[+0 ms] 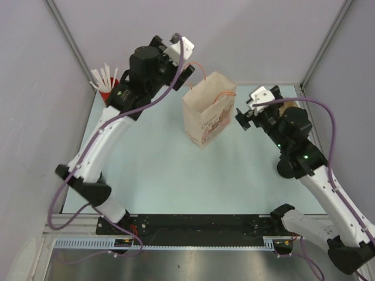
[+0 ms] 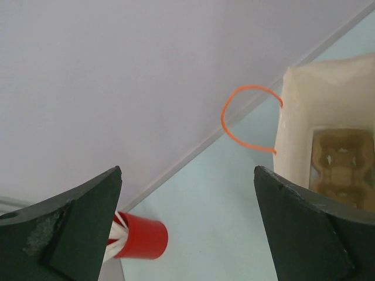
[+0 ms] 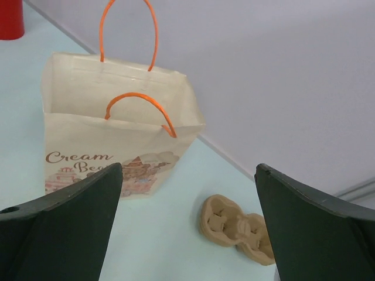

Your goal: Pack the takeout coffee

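Left tool and right tool released, empty, flanking bag; coffee on table at right, not bagged; next: put it inside.

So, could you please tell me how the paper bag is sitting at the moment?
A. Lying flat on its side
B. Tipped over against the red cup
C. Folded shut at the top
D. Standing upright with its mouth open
D: the paper bag stands upright on the table, its mouth open and its orange handles arching above the rim.
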You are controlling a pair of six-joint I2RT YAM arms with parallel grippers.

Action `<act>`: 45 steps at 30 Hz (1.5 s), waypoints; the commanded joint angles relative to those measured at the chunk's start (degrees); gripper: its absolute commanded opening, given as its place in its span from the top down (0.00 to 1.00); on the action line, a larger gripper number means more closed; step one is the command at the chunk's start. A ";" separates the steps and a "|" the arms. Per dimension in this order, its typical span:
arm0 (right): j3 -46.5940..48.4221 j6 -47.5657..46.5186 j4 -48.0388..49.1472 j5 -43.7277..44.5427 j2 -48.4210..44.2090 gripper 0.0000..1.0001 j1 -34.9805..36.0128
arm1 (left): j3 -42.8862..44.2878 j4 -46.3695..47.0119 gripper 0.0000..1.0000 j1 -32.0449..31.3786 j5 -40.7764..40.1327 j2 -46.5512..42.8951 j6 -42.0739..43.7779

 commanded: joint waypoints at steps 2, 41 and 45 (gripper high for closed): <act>2.02 1.52 -10.48 -8.95 -6.19 0.00 -5.60 | -18.46 0.10 0.01 0.27 6.89 -18.70 -1.77; -16.35 10.13 -10.49 -9.31 -21.14 0.00 -32.42 | -51.63 24.80 0.01 -22.86 0.75 6.73 18.18; -16.44 10.13 -10.49 -9.40 -21.40 0.00 -32.42 | -50.92 25.06 0.00 -20.22 0.49 9.11 18.01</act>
